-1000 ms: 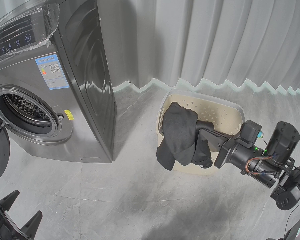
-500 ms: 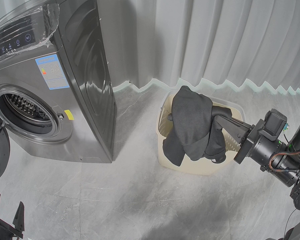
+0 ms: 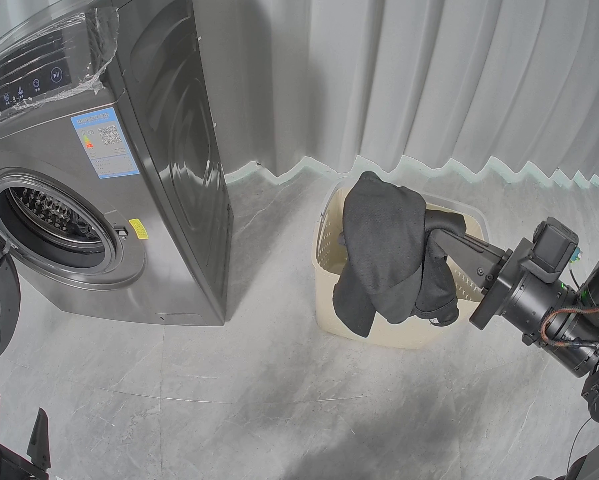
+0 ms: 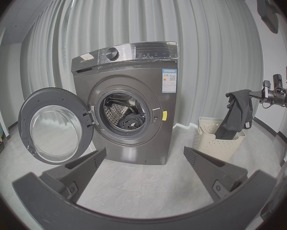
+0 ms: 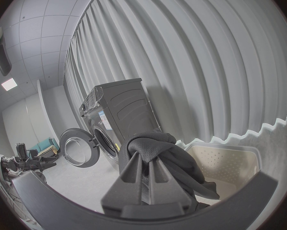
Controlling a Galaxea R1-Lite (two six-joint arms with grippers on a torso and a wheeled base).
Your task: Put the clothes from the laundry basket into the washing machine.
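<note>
One cloth [image 4: 132, 121] in drum [image 4: 113, 111], frame left. Garment [image 3: 386, 248] clamped in right end effector [image 5: 145, 163], above basket [image 3: 326, 281], centre-right; transfer pending. Left end effector [image 4: 144, 150] open.

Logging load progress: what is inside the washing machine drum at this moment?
A dark bundle of clothes lies at the bottom of the drum of the washing machine, whose door stands open. The porthole rim hides the drum's near floor, so more could lie there.
</note>
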